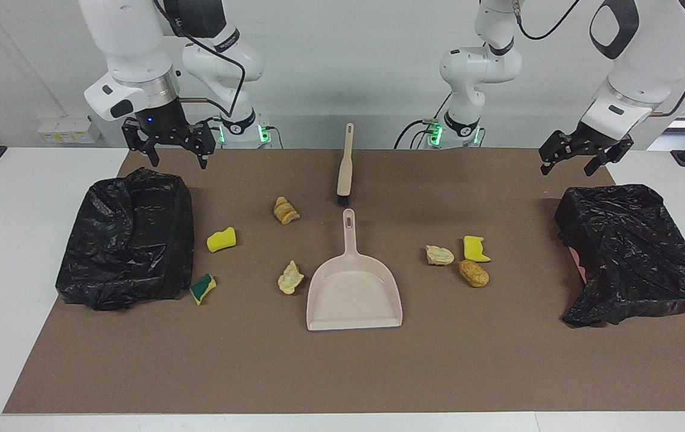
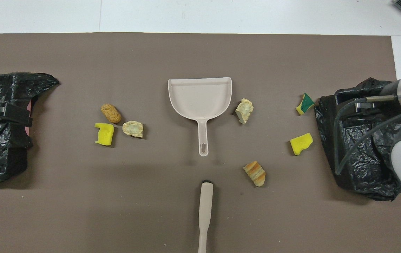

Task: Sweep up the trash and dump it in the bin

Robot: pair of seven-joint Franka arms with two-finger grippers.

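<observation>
The trash lies loose on the brown mat (image 1: 342,372) that covers the counter (image 1: 12,252), in two groups either side of the dustpan (image 1: 354,294). Toward the left arm's end sit a pale lump (image 1: 439,255), a yellow sponge piece (image 1: 475,249) and a tan lump (image 1: 474,273), close together. Toward the right arm's end lie a striped bread-like lump (image 1: 286,210), a pale crumpled lump (image 1: 290,278) just beside the dustpan, a second yellow sponge piece (image 1: 221,239) and a green-backed sponge piece (image 1: 203,288), which touches the black-bagged bin (image 1: 126,240) at that end. A second black-bagged bin (image 1: 630,252) stands at the left arm's end. The brush (image 1: 345,165) lies nearer to the robots than the dustpan, in line with its handle, bristles toward it.

The left gripper (image 1: 582,159) hangs over the edge of its bin, jaws apart and empty. The right gripper (image 1: 168,147) hangs over the edge of the other bin, jaws likewise apart, holding nothing.
</observation>
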